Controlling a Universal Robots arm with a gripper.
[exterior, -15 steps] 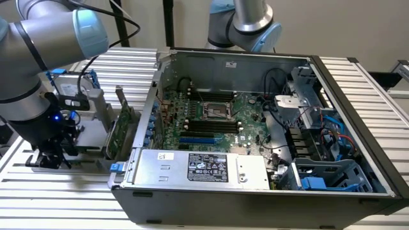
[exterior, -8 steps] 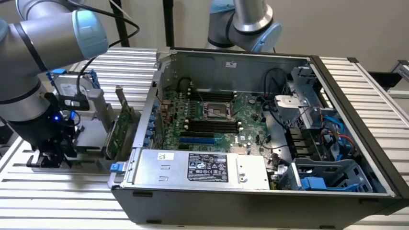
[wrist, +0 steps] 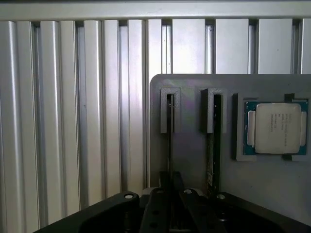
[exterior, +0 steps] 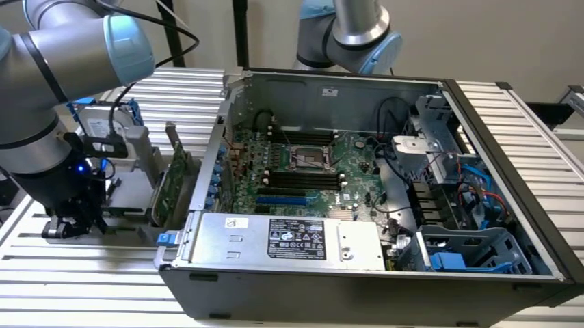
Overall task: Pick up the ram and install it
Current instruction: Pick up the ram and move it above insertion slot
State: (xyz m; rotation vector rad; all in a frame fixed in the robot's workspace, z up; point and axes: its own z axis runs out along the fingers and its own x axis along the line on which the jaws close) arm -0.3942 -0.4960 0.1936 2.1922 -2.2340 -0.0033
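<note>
Desk: Nearest the lens, what shows?

Photographer: Up close, the gripper (wrist: 170, 190) shows its black body low over a grey holder (wrist: 190, 160) that sits on a ribbed metal table (wrist: 73, 121). Whether the pincer is apart or together, I cannot tell.

Desk: Where is the ram?

Photographer: On edge in a narrow slot of the holder, the ram (wrist: 169, 150) stands directly in line with the gripper. A second stick (wrist: 211, 150) stands on edge in the neighbouring slot. Just beside that, a square processor chip (wrist: 275, 127) lies flat in its own recess.

Desk: And the exterior view?

Photographer: At the front sits an open computer case (exterior: 365, 294), a silver power supply (exterior: 273, 239) along its near edge. Behind that lies the green motherboard (exterior: 351, 154), with black memory slots (exterior: 301, 180) between the power supply and the processor socket (exterior: 308, 158). At the exterior view's left, outside the case, the arm (exterior: 41, 116) hangs over the holder. A green card (exterior: 178, 183) with a metal bracket stands upright between arm and case, a hard drive (exterior: 100, 123) with blue rails behind it. Farthest back, a second arm (exterior: 351, 34) rises beyond the case.
</note>
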